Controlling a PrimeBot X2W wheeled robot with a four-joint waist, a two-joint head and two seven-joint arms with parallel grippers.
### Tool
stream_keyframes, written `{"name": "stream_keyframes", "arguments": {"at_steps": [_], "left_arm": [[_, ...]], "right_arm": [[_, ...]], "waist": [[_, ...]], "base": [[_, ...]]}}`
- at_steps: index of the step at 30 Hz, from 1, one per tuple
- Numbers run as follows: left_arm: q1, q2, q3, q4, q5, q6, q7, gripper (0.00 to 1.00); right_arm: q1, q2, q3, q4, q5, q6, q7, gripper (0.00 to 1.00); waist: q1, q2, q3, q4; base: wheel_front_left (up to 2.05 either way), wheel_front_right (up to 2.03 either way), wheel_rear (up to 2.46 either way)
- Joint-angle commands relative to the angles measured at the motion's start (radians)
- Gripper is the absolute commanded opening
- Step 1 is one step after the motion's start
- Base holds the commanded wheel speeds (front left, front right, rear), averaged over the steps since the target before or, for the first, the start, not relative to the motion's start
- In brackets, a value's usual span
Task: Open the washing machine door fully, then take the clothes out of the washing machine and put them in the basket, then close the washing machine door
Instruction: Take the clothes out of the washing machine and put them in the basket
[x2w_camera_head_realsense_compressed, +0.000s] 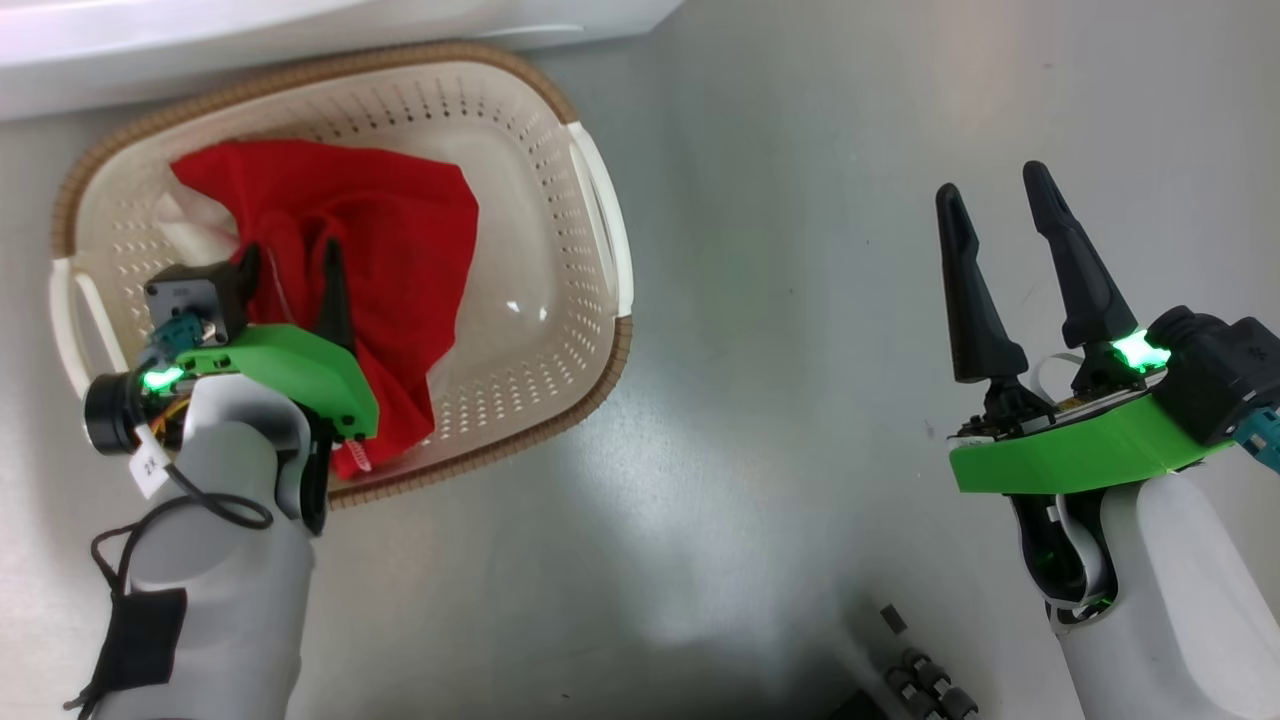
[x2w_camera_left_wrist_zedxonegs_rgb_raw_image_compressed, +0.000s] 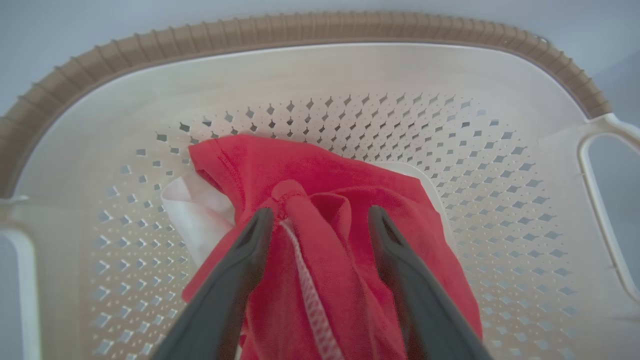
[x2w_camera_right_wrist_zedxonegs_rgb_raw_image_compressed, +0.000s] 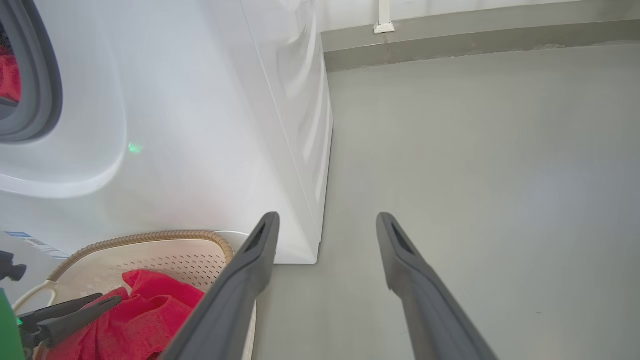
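Left wrist view: my left gripper (x2w_camera_left_wrist_zedxonegs_rgb_raw_image_compressed: 320, 217) spread wide over the basket (x2w_camera_left_wrist_zedxonegs_rgb_raw_image_compressed: 300, 30).
Clothes (x2w_camera_left_wrist_zedxonegs_rgb_raw_image_compressed: 320, 170) lie in the basket between its fingers (x2w_camera_left_wrist_zedxonegs_rgb_raw_image_compressed: 235, 280), ungripped; my right gripper (x2w_camera_head_realsense_compressed: 992, 182) gapes empty, well apart from the basket.

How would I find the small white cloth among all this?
Start at the big white washing machine; the cream basket sits on the floor before it. Inside, the white cloth peeks from under the red garment, the only pale fabric there.
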Motion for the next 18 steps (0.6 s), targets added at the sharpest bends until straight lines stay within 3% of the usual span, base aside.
{"name": "stream_keyframes", "arguments": {"at_steps": [1,18], "left_arm": [[0.053,0.019,0.020,-0.021,0.006,-0.009,-0.005,1.00],[0.216,0.009,0.047,-0.196,-0.010,-0.050,-0.005,1.00]], "right_arm": [[0.025,0.002,0.015,-0.016,-0.011,0.007,-0.006,1.00],[0.103,-0.014,0.013,0.019,-0.048,0.007,-0.006,1.00]], "waist": [[0.0000,0.0000,-0.027,0.009],[0.0000,0.0000,-0.238,0.054]], "base": [[0.00,0.00,0.00],[0.00,0.00,0.00]]}}
